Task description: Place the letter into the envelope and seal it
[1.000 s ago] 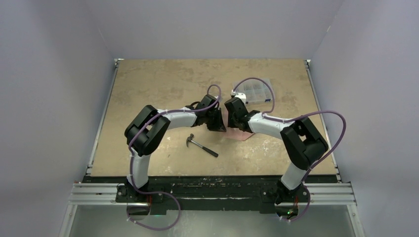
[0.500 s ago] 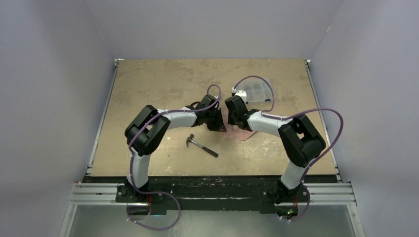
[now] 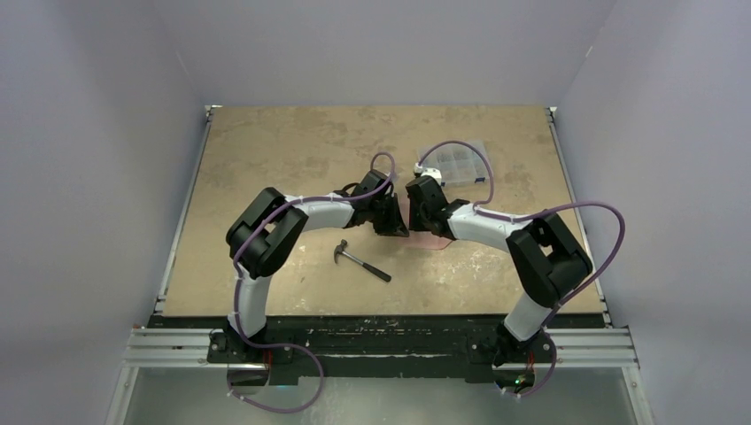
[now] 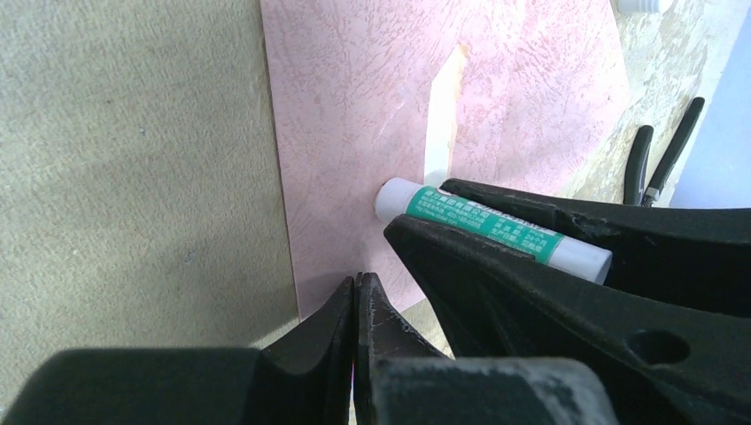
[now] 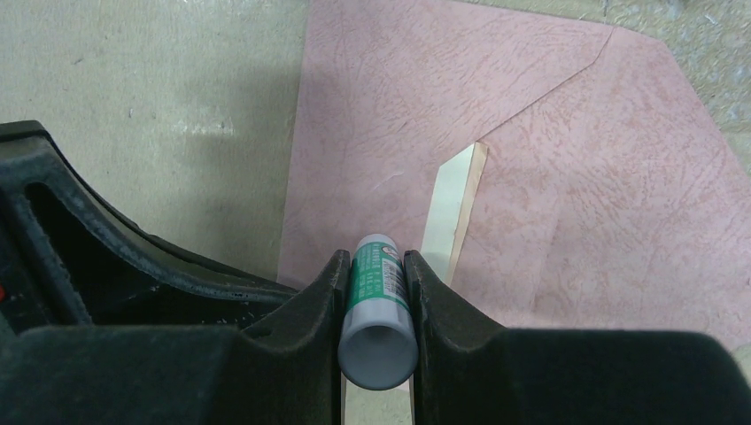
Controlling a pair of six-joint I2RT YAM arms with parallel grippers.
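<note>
Envelope: the envelope (image 5: 372,115) is laid flat on the bench (image 3: 266,159) between the two wrists; a pale strip (image 5: 452,208) is seen beside its diagonal flap edge.
Letter: the letter is not seen apart from the envelope; whether it is inside cannot be told.
Right fingers: the right fingers (image 5: 376,261) are clamped on a glue stick (image 5: 376,305), whose tip is set at the near end of the strip.
Left fingers: the left fingers (image 4: 356,288) are pressed together at the envelope's near edge, with nothing seen between them.
Risk of dragging: the paper is likely pulled along and wrinkled if the stick is pushed while the edge is weakly held.
Risk of missing: glue can be smeared on the bench if the strip is left.
Risk of collision: the wrists are very near and can be knocked together.
</note>
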